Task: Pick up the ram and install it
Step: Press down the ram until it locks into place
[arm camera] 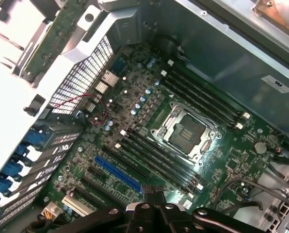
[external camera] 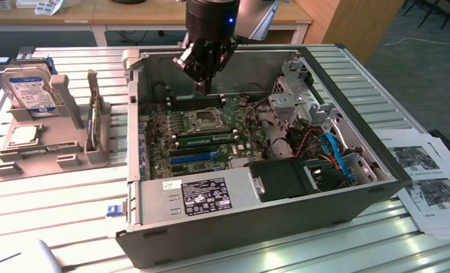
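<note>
The gripper (external camera: pixel 203 85) is hovering at upper centre over the computer case (external camera: pixel 286 219), jaws clenched empty, while the ram (external camera: pixel 96 116) is seemingly standing at centre left of the frame, unpicked and uninstalled.

My gripper (external camera: pixel 203 85) hangs in open room above the motherboard (external camera: pixel 202 133); the case walls (external camera: pixel 209 57) hem it in; cables (external camera: pixel 327 151) and drive cage (external camera: pixel 293 102) crowd the exterior view's right.
</note>
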`<act>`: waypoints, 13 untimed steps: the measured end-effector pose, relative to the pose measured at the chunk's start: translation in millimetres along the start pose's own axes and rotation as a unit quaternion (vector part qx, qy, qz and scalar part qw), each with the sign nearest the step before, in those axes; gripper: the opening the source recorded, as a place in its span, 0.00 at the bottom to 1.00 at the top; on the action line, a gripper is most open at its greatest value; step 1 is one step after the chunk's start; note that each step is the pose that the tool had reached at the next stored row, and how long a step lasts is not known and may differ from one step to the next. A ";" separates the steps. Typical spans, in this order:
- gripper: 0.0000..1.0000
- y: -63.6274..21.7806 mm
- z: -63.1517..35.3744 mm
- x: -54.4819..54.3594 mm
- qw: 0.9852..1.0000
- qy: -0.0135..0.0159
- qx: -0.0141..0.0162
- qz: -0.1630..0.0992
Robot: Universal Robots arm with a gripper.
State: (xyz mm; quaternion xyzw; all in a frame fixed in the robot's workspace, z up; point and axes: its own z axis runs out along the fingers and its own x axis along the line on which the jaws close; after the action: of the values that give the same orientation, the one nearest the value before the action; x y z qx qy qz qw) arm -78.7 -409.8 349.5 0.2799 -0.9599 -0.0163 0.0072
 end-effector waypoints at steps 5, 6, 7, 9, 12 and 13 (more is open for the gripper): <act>0.10 0.0 0.1 -0.1 1.000 -0.003 -0.004 0.025; 0.10 0.0 0.1 -0.1 1.000 -0.004 -0.004 0.030; 0.10 0.0 0.1 -0.1 0.999 -0.004 -0.005 0.035; 0.10 0.0 0.1 -0.1 0.999 -0.006 -0.006 0.046; 0.10 0.0 0.1 -0.1 0.998 -0.008 -0.009 0.063; 0.10 0.0 0.1 -0.1 0.998 -0.008 -0.009 0.069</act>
State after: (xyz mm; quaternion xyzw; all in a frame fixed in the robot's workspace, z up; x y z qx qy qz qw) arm -78.6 -409.8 349.5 0.2129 -0.9767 -0.0268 0.0030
